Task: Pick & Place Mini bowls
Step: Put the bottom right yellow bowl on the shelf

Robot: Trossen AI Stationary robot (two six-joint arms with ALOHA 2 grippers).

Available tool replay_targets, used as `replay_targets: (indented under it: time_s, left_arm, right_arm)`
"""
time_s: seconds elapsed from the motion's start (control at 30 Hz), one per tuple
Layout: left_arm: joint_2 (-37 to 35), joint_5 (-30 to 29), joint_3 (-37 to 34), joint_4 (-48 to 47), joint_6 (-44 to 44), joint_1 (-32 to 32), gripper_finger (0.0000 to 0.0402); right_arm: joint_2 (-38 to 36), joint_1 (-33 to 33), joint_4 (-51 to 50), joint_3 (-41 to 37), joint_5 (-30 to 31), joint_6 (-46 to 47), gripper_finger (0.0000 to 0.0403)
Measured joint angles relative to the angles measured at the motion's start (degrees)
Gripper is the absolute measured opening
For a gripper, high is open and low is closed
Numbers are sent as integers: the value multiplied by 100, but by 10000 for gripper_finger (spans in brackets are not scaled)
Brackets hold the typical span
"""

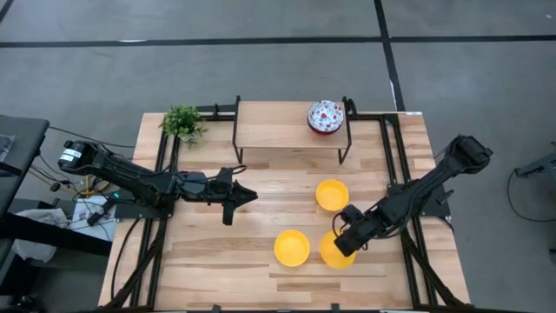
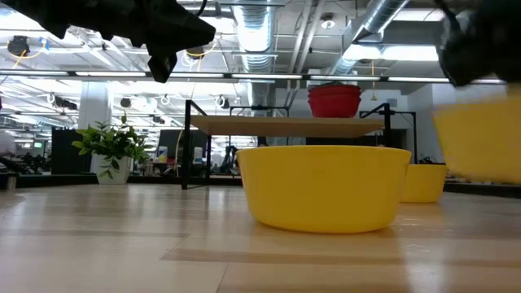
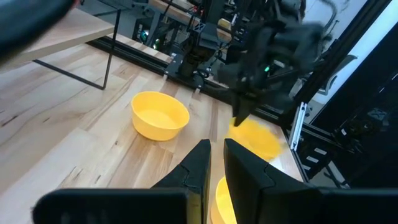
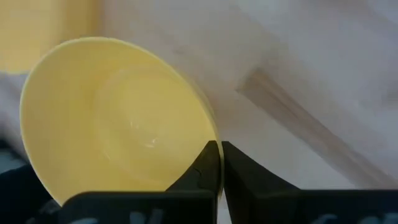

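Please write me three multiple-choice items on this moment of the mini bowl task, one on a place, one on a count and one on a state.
1. Where is the patterned bowl?
A. On the raised wooden shelf at the table's back
B. Beside the plant
C. In the left gripper

2. How many yellow bowls show in the high view?
A. One
B. Two
C. Three

3. What is the right gripper doing?
A. Hanging open and empty
B. Shut on a yellow bowl's rim
C. Resting on the shelf

Answers:
1. A: the patterned bowl sits at the right end of the shelf.
2. C: two yellow bowls lie on the table, the third yellow bowl is held up under the right arm.
3. B: the right gripper pinches that bowl's rim; the left gripper hangs empty over bare table.
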Motion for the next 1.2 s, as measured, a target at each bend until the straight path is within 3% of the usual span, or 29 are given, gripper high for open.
replay_targets:
  time_s: [0.1,0.3,0.63,1.0,1.2]
  left_arm:
    - [0,-1,0,25,0,0,44]
    - [0,-5,0,39,0,0,44]
    - [2,-6,0,557,1,4,44]
    - [-2,-6,2,1346,22,42,44]
    - [-4,-391,2,1411,22,49,49]
  right_arm:
    - [-172,-82,-233,357,105,-228,1]
    - [-306,-356,-1070,1479,961,-921,1]
    - [318,-1311,-2257,3538,2647,-2822,0]
    - [1103,-2407,-2452,5008,2750,-4680,0]
    - [1517,-2594,-2338,5344,3456,-5603,0]
